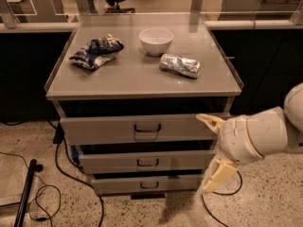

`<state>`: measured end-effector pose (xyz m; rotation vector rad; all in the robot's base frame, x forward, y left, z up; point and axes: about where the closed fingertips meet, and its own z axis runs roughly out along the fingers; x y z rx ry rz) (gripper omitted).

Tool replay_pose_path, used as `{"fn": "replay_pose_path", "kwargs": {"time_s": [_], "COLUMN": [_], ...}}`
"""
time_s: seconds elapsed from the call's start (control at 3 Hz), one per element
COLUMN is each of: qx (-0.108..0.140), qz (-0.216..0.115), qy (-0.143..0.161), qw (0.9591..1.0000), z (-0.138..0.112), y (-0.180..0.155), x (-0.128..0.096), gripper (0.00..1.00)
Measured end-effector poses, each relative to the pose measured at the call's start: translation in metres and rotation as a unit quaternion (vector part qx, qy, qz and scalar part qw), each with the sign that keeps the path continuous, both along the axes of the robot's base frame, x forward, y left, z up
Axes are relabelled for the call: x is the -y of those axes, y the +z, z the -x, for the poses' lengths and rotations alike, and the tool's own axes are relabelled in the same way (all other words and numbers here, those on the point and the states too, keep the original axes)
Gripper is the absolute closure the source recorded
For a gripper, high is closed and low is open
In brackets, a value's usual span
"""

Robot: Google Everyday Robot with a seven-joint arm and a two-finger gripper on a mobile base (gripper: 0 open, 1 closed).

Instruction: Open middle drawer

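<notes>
The grey cabinet has three drawers stacked in its front. The middle drawer [118,162] has a low grey front with a small dark loop handle [147,162] at its centre and sits pushed in. The taller top drawer [109,128] is above it and the bottom drawer [118,185] below. My gripper [214,149] is at the cabinet's right front corner, level with the middle drawer and to the right of its handle. It is open and empty, with one cream finger [209,121] up by the top drawer and the other [217,176] low by the bottom drawer.
On the cabinet top [137,79] lie a blue snack bag [97,51], a white bowl [156,40] and a silver foil bag [180,65]. Black cables [61,169] and a black pole [26,193] lie on the speckled floor at the left. Dark cabinets flank both sides.
</notes>
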<state>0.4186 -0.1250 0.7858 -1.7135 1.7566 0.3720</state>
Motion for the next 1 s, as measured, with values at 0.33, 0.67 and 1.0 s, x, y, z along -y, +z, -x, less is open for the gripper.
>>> {"fn": "replay_pose_path", "kwargs": {"time_s": [0.33,0.67,1.0], "qx": [-0.024,-0.033,-0.026], "qz": [0.002,0.002,0.006], "qy": [0.0,-0.003,-0.005], "qw": [0.9997,0.9994,0.9996], "z": [0.01,0.012,0.008], "y": [-0.041,-0.082,-0.113], "x": [-0.004,-0.004,-0.002], "gripper": [0.0,0.0,0.0]}}
